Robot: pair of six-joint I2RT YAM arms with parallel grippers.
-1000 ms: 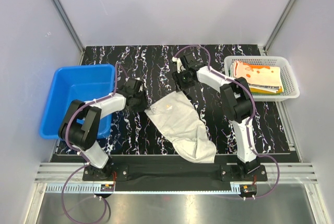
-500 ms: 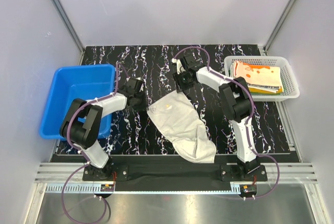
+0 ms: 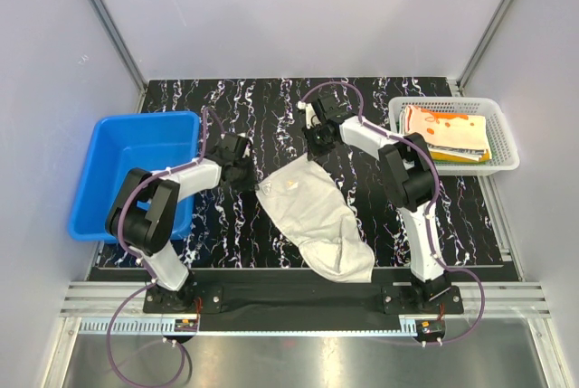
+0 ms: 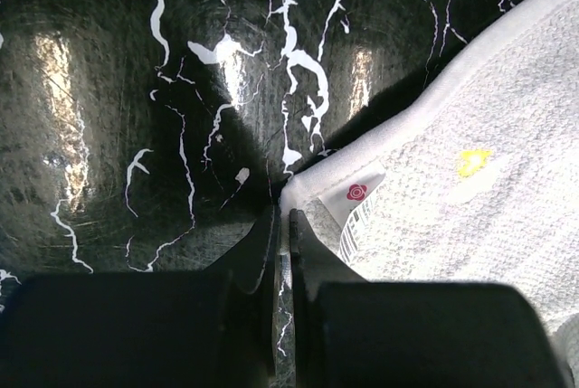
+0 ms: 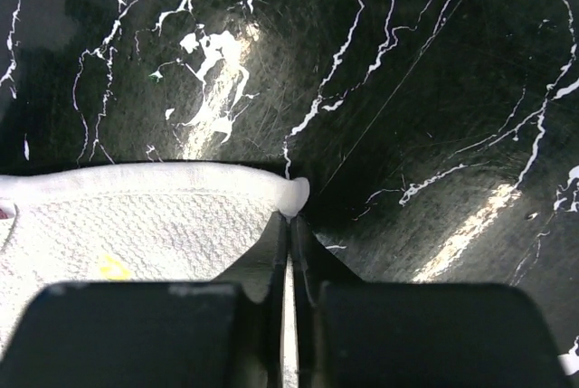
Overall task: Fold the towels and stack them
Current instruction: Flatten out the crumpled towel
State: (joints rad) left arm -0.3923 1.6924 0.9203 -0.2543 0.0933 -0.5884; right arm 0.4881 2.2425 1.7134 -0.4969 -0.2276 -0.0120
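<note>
A whitish-beige towel (image 3: 317,216) lies crumpled on the black marbled table, running from the middle toward the near edge. My left gripper (image 3: 254,179) is at its far-left corner. In the left wrist view the gripper (image 4: 284,216) is shut on that corner of the towel (image 4: 452,189), beside a small label with a red rose (image 4: 355,193). My right gripper (image 3: 318,152) is at the far-right corner. The right wrist view shows this gripper (image 5: 291,218) pinched on the hemmed tip of the towel (image 5: 136,221). Several folded towels (image 3: 448,131) are stacked in the basket.
A blue plastic bin (image 3: 109,191) stands at the table's left edge, close to the left arm. A white mesh basket (image 3: 508,160) sits at the far right. Grey walls enclose the table on three sides.
Both grippers have closed, each on a far corner of the whitish towel. The left gripper has edged slightly right and the towel's far-left corner is now a little closer to the far-right one.
</note>
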